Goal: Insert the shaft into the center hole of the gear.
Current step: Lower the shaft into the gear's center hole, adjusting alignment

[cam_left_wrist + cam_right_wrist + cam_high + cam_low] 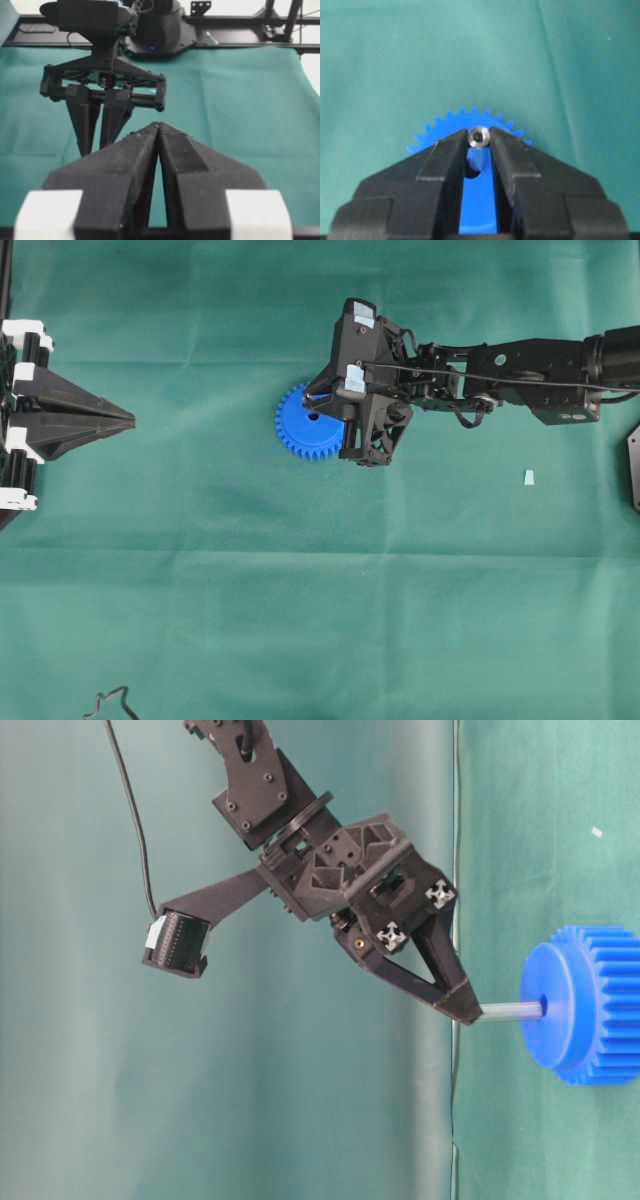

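Table-level view: right gripper [468, 1010] pinches shaft [510, 1010] by one end, jaws nearly closed on it; other end meets center hole [543, 1007] in hub of gear [585, 1005], which lies flat on green cloth [300, 590]. Depth of entry unclear. Left gripper [128, 421] closed, empty, well apart. Risks: shaft tilted against hole could jam or tip gear; loose gear may slide on cloth under push; thin shaft may slip between fingertips.
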